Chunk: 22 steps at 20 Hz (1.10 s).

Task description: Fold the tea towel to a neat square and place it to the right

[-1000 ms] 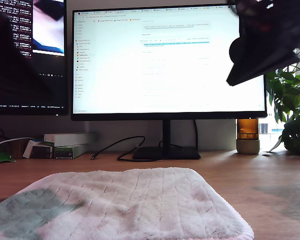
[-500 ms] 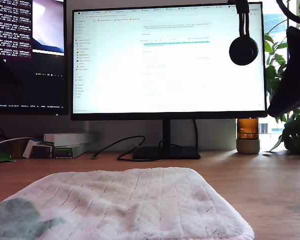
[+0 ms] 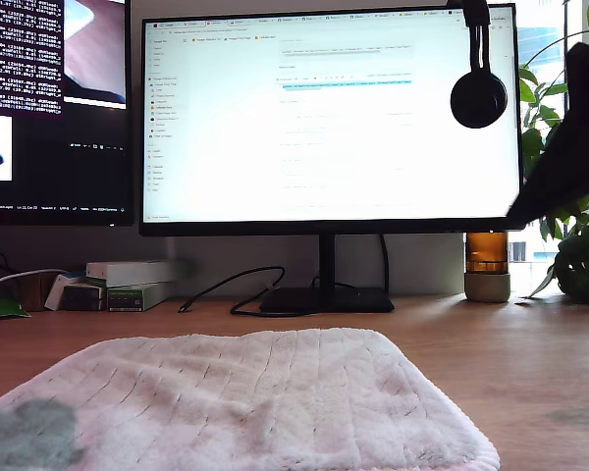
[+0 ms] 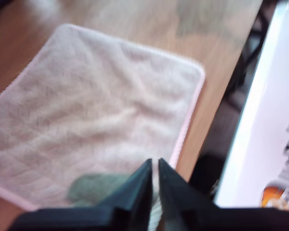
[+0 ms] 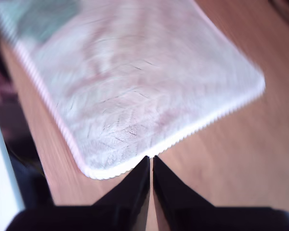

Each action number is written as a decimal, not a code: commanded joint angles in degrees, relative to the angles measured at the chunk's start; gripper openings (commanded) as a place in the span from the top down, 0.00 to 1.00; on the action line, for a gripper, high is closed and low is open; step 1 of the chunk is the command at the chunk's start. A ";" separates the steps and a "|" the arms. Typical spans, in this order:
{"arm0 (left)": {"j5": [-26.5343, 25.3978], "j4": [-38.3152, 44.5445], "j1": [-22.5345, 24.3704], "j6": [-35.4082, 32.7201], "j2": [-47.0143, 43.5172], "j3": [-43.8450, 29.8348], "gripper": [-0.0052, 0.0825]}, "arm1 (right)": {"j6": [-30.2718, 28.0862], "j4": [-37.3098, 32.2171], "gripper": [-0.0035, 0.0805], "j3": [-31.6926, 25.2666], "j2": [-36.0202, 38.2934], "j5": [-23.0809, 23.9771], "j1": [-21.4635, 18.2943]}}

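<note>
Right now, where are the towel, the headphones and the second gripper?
towel (image 3: 245, 397), exterior view, middle of its quilted top.
headphones (image 3: 479, 98), exterior view, round earcup hanging at the monitor's corner.
second gripper (image 5: 151, 161), second wrist view, between the closed fingertips.

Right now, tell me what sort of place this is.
Most likely an office or home desk. Two computer monitors stand at the back of the wooden desk, headphones hang on one, and a potted plant sits beside it.
</note>
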<state>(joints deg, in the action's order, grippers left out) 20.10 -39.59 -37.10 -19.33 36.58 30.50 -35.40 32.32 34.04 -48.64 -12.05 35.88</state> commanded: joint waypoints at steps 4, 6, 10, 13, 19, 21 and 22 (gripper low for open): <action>-6.54 -3.72 -2.12 -8.55 9.09 -0.74 0.65 | -10.21 -1.27 0.63 -0.24 -6.19 0.04 3.96; -7.50 -3.67 -3.06 -11.87 11.58 -0.74 0.59 | -14.51 -3.91 0.62 -0.24 -8.07 0.72 6.10; -7.34 -3.63 -3.85 -15.43 14.36 -0.74 0.57 | -20.04 -6.75 0.59 -0.24 -12.46 1.75 8.00; -7.30 -2.84 -3.82 -18.53 16.00 -0.77 0.52 | -20.31 -10.25 0.58 -0.24 -15.85 1.75 8.09; -8.70 -1.46 -3.72 -21.62 23.58 -0.81 0.49 | -20.20 -12.83 0.58 -0.24 -20.83 1.62 8.09; -10.27 0.26 -3.63 -21.66 25.73 -0.81 0.49 | -20.17 -13.25 0.58 -0.24 -21.84 1.53 8.09; -10.32 0.17 -3.54 -21.68 26.51 -0.81 0.49 | -20.17 -13.25 0.58 -0.24 -22.03 1.55 8.09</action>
<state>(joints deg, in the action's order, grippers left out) 9.89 -39.59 -40.84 -40.71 62.54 30.46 -55.55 19.46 34.04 -70.08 -10.13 43.62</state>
